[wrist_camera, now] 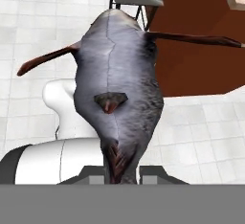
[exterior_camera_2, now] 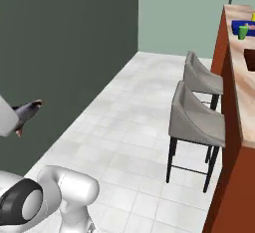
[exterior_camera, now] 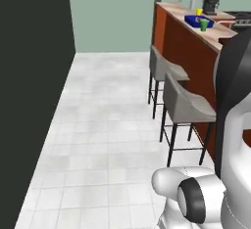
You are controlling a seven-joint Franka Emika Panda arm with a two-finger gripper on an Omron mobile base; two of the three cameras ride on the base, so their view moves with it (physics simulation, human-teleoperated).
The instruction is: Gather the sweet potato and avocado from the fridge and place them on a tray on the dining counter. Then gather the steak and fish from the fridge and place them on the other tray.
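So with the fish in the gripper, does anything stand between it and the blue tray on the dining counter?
The fish hangs out over the floor. Two grey stools line the dining counter front; a green cup stands by the blue tray.

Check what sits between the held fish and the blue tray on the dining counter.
In the right base view, the fish in the gripper and the blue tray are separated by open tiled floor, then two grey stools against the dining counter.

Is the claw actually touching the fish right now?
Touching. In the hand view the fish rises from between the claw fingertips, its tail end pinched there. The right base view shows it carried off the floor.
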